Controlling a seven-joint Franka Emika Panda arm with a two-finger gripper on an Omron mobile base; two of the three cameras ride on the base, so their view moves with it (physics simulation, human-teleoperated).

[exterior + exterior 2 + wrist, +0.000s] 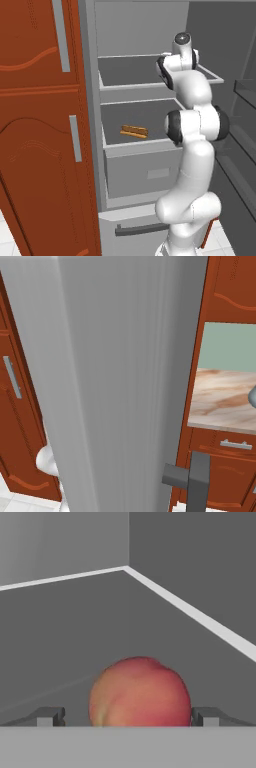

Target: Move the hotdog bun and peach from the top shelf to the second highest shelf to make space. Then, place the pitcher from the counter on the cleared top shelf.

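In the hand view the red-orange peach (pixel 140 692) rests on the grey top shelf (pixel 75 627), close in front of the camera. My gripper (pixel 128 716) is open, one fingertip (pixel 50 716) on each side of the peach with a small gap to it. In the left base view my arm reaches into the top shelf (pixel 130 71), and the hand is hidden behind the wrist. The hotdog bun (pixel 134 131) lies on the ledge below. An edge of the pale pitcher (pixel 252 398) stands on the marbled counter (pixel 220 401).
The open grey fridge door (pixel 125 381) blocks most of the right base view. Tall red-brown cupboard doors (pixel 40 125) stand left of the fridge. The shelf's back and side walls (pixel 190 557) are close behind the peach. A drawer (pixel 142 172) sits below the second shelf.
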